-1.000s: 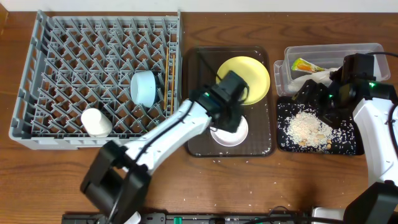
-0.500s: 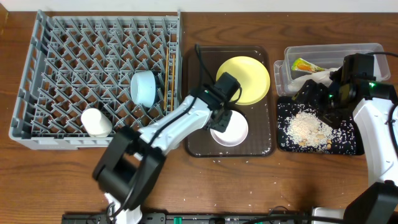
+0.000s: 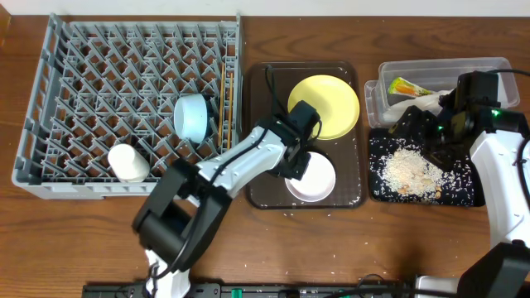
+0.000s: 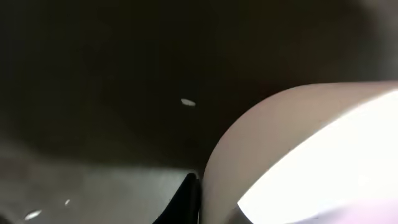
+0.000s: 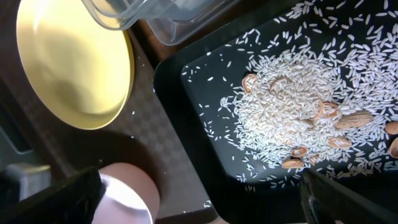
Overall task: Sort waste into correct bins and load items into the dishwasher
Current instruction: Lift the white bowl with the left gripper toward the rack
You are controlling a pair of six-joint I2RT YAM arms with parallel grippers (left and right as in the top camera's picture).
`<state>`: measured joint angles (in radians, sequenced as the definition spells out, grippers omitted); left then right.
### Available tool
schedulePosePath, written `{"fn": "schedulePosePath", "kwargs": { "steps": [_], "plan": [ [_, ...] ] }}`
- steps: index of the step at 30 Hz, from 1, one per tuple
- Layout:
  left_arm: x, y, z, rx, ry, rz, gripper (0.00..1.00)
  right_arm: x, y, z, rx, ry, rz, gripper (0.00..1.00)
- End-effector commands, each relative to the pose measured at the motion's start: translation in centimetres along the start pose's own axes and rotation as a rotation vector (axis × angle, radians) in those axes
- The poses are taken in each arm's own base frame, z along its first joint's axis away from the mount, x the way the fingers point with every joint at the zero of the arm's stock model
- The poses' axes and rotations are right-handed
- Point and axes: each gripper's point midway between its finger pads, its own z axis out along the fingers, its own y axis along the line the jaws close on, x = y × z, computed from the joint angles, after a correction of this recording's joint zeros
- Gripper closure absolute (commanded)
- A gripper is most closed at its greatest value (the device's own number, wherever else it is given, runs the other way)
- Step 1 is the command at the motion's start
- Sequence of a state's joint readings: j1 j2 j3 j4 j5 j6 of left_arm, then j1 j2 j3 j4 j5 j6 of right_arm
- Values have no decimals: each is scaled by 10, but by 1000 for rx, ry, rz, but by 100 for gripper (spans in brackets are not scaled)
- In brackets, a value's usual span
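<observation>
The left gripper (image 3: 293,162) is down at the left rim of the white bowl (image 3: 315,177), which sits upright on the near half of the dark brown serving tray (image 3: 263,93). Its wrist camera is pressed so close that only a blurred pale curve of the bowl (image 4: 311,155) fills the picture, but the jaws are clamped on the rim. The right gripper (image 3: 431,139) hangs over the glossy black tray (image 3: 465,195), its 2 fingers (image 5: 56,199) spread wide with nothing between them. Under it lies a heap of beige rice (image 5: 286,106) with a few brown nut-like pieces (image 5: 351,119) mixed in and stray grains scattered across the black surface. Just behind that tray stands the clear plastic tub (image 3: 443,68), holding the green-and-orange wrapper (image 3: 410,87) and the crumpled white napkin (image 3: 419,104). The yellow plate (image 3: 327,103) rests on the far half of the brown tray, just behind the white bowl. The grey dish rack (image 3: 99,66) sits at the left of the table, its right wall just beside the brown tray. In it, the light blue bowl (image 3: 195,116) is tipped on its side among the pegs, the small white cup (image 3: 128,163) lies near the front left corner, and the chopsticks (image 3: 228,108) lie along the right wall.
</observation>
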<state>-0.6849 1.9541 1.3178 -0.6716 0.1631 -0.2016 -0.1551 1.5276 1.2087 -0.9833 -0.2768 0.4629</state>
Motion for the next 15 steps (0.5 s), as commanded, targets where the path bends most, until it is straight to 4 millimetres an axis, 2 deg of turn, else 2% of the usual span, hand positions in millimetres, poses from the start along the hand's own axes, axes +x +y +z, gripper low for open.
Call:
{"fn": "schedulePosePath", "kwargs": {
  "steps": [1,3,6,9,12,13,15],
  "plan": [
    [-29,-7,-59,43,-165,12,93,-1,0,-2,1,-6,-9,1],
    [-37,1,-88,23,-243,-3,93,-1,0,-2,1,-6,-9,1],
    [-40,35,-130,-113,-346,-49,93,-1,0,-2,1,-6,-9,1],
    [-32,90,-174,-378,-427,-123,92,-1,0,-2,1,-6,-9,1],
    [-8,161,-235,-795,-470,-191,93,-1,0,-2,1,-6,-9,1],
    [1,179,-254,-922,-469,-210,93,-1,0,-2,1,-6,-9,1],
    [13,203,-278,-1098,-436,-214,92,-1,0,-2,1,-6,-9,1]
  ]
}}
